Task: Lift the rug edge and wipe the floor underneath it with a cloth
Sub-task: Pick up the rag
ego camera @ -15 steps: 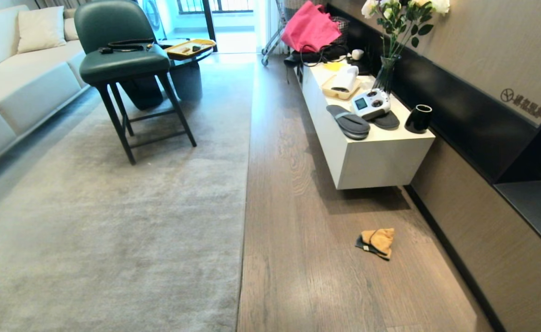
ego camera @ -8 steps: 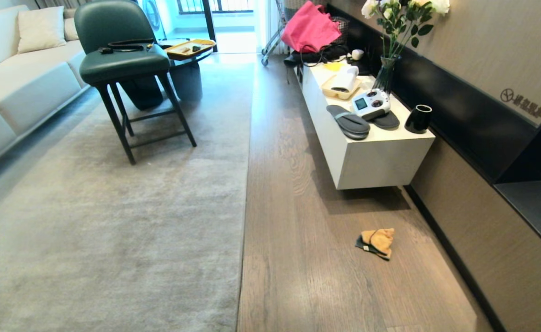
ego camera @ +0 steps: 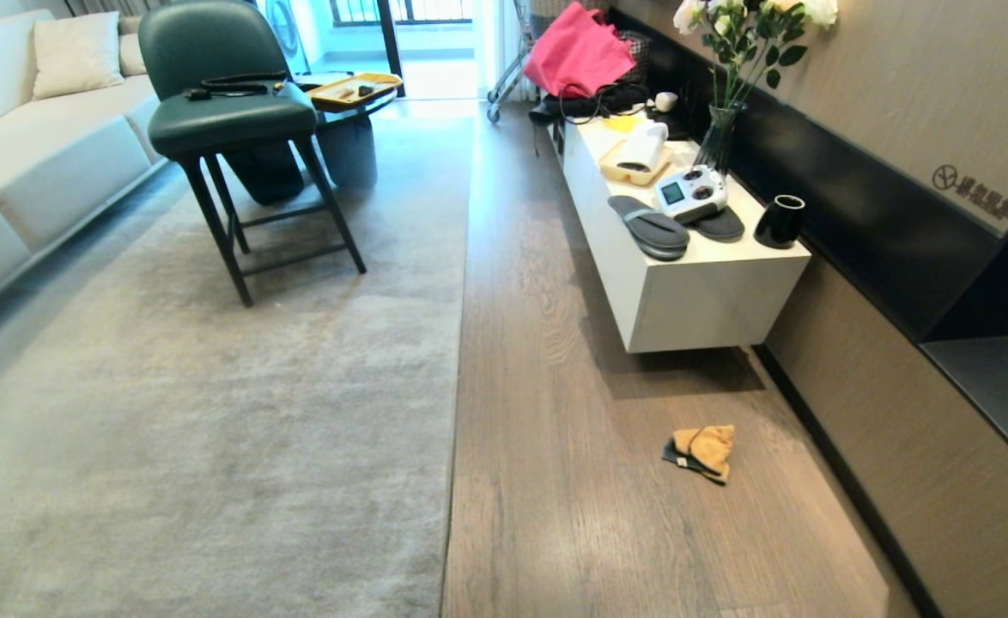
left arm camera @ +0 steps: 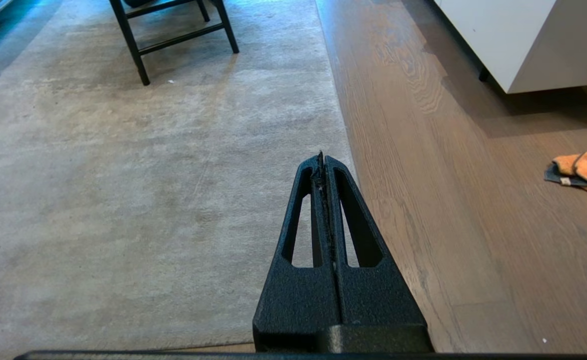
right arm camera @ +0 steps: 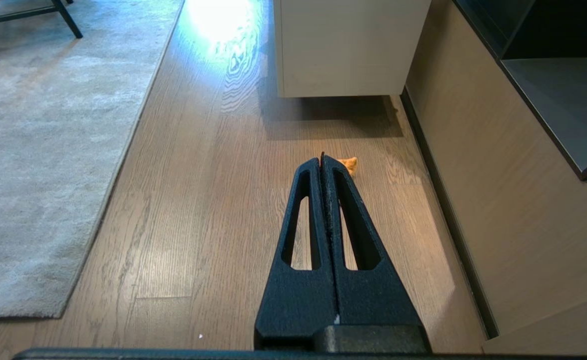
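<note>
Looking down from the head view, I see nothing started: the rug edge (ego camera: 459, 343) lies flat on the wood-grain floor (ego camera: 555, 515), and the fluffy orange cloth (ego camera: 701, 452) sits crumpled well apart from it, near the white cabinet (ego camera: 693, 292). Through the left wrist view, my left hand (left arm camera: 323, 160) hangs pressed together above the short grey pile. Through the right wrist view, my right hand (right arm camera: 322, 161) is likewise together, empty, the cloth (right arm camera: 348, 164) peeking beyond it. Lifting and wiping remain.
</note>
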`<state>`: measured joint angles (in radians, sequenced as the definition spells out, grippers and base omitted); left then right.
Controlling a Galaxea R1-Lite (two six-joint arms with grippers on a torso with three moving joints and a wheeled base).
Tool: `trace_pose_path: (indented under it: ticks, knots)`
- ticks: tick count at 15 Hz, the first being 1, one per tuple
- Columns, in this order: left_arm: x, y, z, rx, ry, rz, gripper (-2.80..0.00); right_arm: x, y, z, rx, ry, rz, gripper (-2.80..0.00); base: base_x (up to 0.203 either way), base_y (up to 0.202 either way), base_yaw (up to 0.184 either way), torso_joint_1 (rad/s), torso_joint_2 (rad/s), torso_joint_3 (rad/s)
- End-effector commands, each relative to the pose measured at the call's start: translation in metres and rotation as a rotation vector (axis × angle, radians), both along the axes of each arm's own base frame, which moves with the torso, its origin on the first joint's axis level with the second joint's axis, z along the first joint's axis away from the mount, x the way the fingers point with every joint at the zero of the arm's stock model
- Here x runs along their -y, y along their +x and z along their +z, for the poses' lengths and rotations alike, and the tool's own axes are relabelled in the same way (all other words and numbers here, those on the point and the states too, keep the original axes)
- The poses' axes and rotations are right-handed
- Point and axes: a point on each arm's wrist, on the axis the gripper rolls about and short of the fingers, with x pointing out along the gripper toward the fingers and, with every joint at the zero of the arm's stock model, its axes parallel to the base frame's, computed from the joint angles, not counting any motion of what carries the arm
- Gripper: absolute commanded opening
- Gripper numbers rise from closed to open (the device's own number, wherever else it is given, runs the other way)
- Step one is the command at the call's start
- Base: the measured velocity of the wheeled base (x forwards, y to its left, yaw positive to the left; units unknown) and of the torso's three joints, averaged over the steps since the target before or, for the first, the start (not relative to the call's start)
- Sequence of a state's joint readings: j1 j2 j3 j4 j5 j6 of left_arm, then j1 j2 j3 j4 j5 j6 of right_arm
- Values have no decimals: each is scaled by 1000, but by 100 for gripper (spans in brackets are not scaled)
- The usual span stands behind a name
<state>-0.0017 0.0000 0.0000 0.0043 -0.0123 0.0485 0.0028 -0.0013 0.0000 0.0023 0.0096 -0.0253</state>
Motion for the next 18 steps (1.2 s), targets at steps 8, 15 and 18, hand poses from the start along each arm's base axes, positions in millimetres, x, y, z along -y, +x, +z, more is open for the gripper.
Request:
trace_pose_path:
  ticks: [8, 15, 18]
  knots:
    - [0, 0, 0, 1, -2, 0, -280, 0, 0, 0, -1, -1, 1, -280, 0, 0, 0, 2, 0, -41]
    - [0, 0, 0, 1, -2, 3, -280, 0, 0, 0, -1, -1, 0, -280, 0, 0, 0, 3, 3, -191]
    - [0, 0, 0, 1, -2, 3, -280, 0, 0, 0, -2, -1, 1, -280, 0, 0, 0, 4, 1, -201]
